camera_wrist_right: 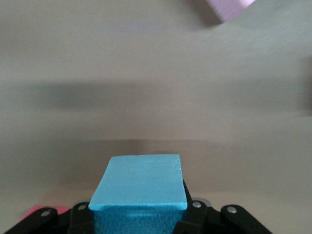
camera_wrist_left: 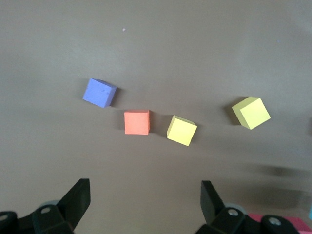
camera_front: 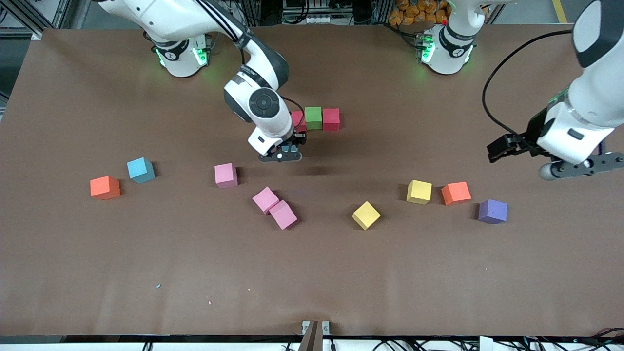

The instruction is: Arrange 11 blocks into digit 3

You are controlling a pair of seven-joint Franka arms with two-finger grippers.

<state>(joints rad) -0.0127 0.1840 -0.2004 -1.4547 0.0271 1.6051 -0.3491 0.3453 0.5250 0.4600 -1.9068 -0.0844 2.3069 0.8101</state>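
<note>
A row of three blocks lies mid-table: red (camera_front: 298, 120), green (camera_front: 313, 117), red (camera_front: 331, 119). My right gripper (camera_front: 282, 155) hangs over the bare table beside that row's right-arm end. It is shut on a light blue block (camera_wrist_right: 139, 183), which the hand hides in the front view. My left gripper (camera_front: 582, 165) waits open and empty in the air at the left arm's end. It is above the purple (camera_wrist_left: 100, 92), orange (camera_wrist_left: 136, 122) and yellow (camera_wrist_left: 182, 130) blocks.
Loose blocks lie nearer the camera: orange (camera_front: 105, 187), light blue (camera_front: 140, 170), three pink (camera_front: 225, 175) (camera_front: 265, 200) (camera_front: 283, 214), two yellow (camera_front: 366, 215) (camera_front: 419, 191), orange (camera_front: 456, 193), purple (camera_front: 493, 211).
</note>
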